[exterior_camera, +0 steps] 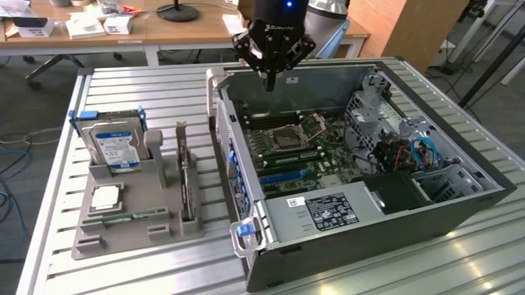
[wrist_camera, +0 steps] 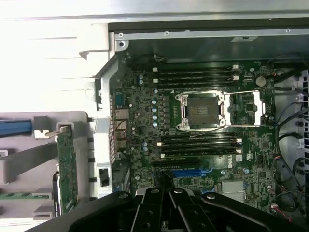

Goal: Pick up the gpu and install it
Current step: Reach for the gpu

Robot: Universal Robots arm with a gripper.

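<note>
The gpu [exterior_camera: 187,179] stands on edge in a slot of the grey holder [exterior_camera: 123,236], to the exterior view's left of the open computer case [exterior_camera: 361,227]. In the wrist view the gpu [wrist_camera: 66,166] is a thin green-brown board with a silver bracket at one end. My gripper [exterior_camera: 268,83] hangs above the far part of the case, over the motherboard [exterior_camera: 287,147]. It is shut, with nothing between its fingers. In the wrist view the gripper [wrist_camera: 169,193] sits over the board near the blue slot [wrist_camera: 190,171]. The gpu is well apart from it.
The holder also carries a blue-labelled hard drive [exterior_camera: 115,144], a processor chip [exterior_camera: 107,196] and a green memory stick [exterior_camera: 127,216]. Inside the case are an open processor socket [wrist_camera: 203,110], drive cages and cables [exterior_camera: 410,153]. Desks with boxes stand behind.
</note>
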